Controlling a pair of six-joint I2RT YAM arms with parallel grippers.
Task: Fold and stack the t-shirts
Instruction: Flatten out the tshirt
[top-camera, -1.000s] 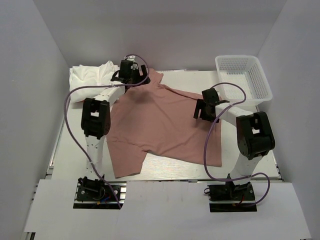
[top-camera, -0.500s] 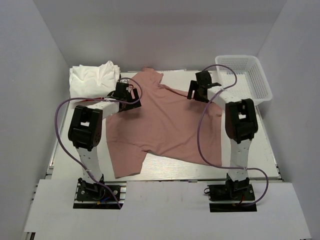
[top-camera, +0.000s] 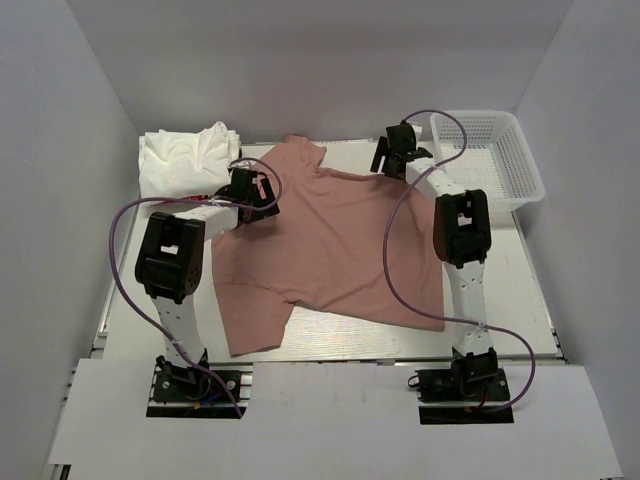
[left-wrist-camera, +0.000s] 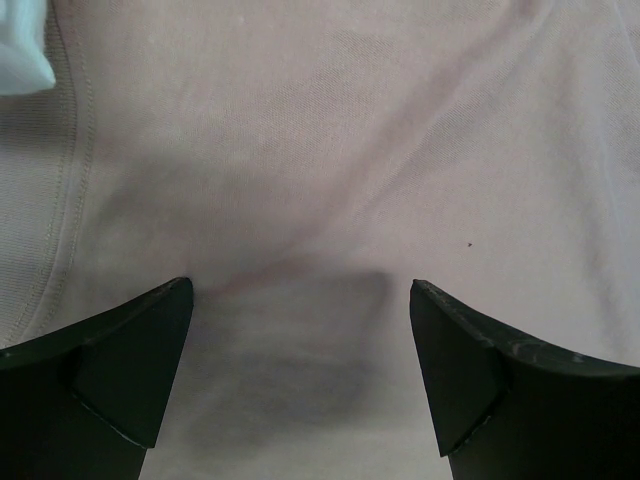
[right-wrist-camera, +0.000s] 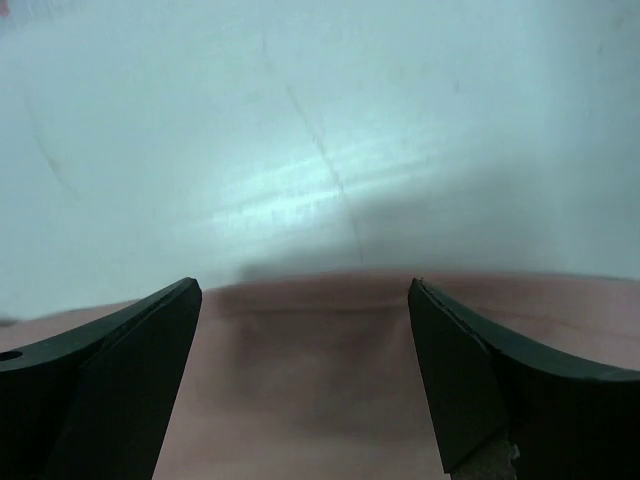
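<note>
Top: white table (top-camera: 520, 285), dusty pink t-shirt (top-camera: 330, 240) spread flat mid-table, white t-shirts (top-camera: 185, 160) heaped at far left. Left wrist: left gripper (left-wrist-camera: 300, 330) wide open, empty, low over pink cloth. Right wrist: right gripper (right-wrist-camera: 305, 320) wide open, empty, at the pink shirt's edge.

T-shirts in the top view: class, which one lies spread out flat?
The pink t-shirt, opened out across the middle of the table; the white t-shirts sit bunched in a heap at the far left corner.
</note>
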